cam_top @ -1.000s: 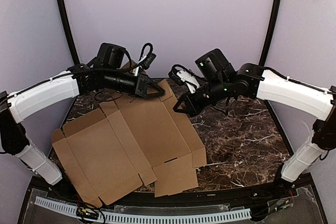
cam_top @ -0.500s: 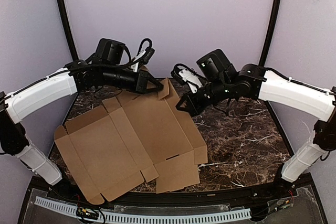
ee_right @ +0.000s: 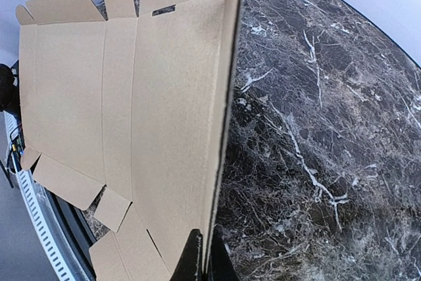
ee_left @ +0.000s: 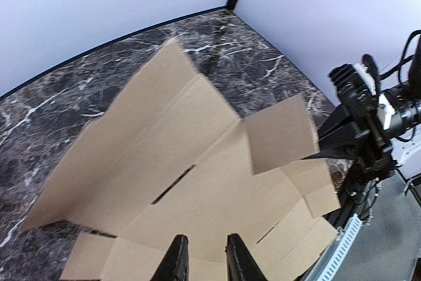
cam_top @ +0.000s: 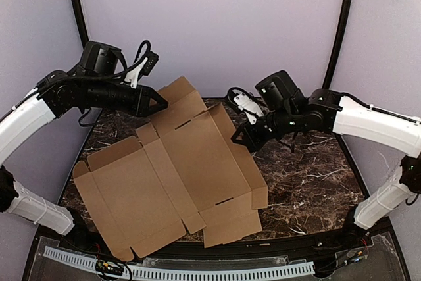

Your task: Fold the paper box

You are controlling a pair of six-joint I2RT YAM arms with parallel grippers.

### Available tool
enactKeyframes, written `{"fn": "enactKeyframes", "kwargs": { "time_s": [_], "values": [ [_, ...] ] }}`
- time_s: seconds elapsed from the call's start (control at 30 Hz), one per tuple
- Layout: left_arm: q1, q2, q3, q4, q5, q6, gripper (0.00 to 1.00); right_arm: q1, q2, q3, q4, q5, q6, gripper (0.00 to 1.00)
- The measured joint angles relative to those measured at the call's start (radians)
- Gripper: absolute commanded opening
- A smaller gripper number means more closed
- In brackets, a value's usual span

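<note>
The paper box (cam_top: 177, 169) is a brown cardboard die-cut sheet lying mostly flat on the marble table. Its back flap (cam_top: 179, 97) is tilted up and its right side panel (cam_top: 253, 172) stands upright. My left gripper (cam_top: 160, 104) hovers at the back flap's left edge. In the left wrist view its jaws (ee_left: 205, 262) are a little apart over the sheet's face (ee_left: 197, 182), holding nothing. My right gripper (cam_top: 235, 140) is shut on the top edge of the right side panel. The right wrist view shows the panel's edge (ee_right: 227, 97) pinched between the fingers (ee_right: 195, 261).
The dark marble table (cam_top: 309, 169) shows bare to the right of the box. Purple walls and black corner posts (cam_top: 339, 31) close in the back and sides. A white perforated strip (cam_top: 197, 273) runs along the near edge, close to the box's front flaps.
My left arm has risen and pulled back to the left. The back flap has come into clearer view from behind my left gripper. My right gripper has shifted slightly right and down with the side panel.
</note>
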Motion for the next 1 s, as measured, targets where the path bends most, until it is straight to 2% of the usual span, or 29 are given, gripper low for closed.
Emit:
{"fn": "enactKeyframes", "kwargs": {
  "time_s": [0.23, 0.33, 0.47, 0.83, 1.0],
  "values": [
    [0.0, -0.054, -0.065, -0.111, -0.26, 0.024, 0.11, 0.0, -0.052, -0.033, 0.011, -0.004, -0.011, 0.0],
    [0.0, -0.011, -0.095, -0.146, -0.355, 0.025, 0.03, 0.0, -0.066, -0.04, 0.013, -0.009, -0.018, 0.0],
    [0.0, 0.068, -0.101, -0.167, -0.452, 0.025, 0.01, 0.0, -0.076, -0.053, 0.02, -0.015, -0.031, 0.0],
    [0.0, 0.083, -0.103, -0.171, -0.593, 0.037, 0.01, 0.0, -0.082, -0.073, 0.032, -0.02, -0.042, 0.0],
    [0.0, 0.076, -0.103, -0.171, -0.607, 0.048, 0.01, 0.0, -0.082, -0.072, 0.033, -0.024, -0.048, 0.0]
  ]
}}
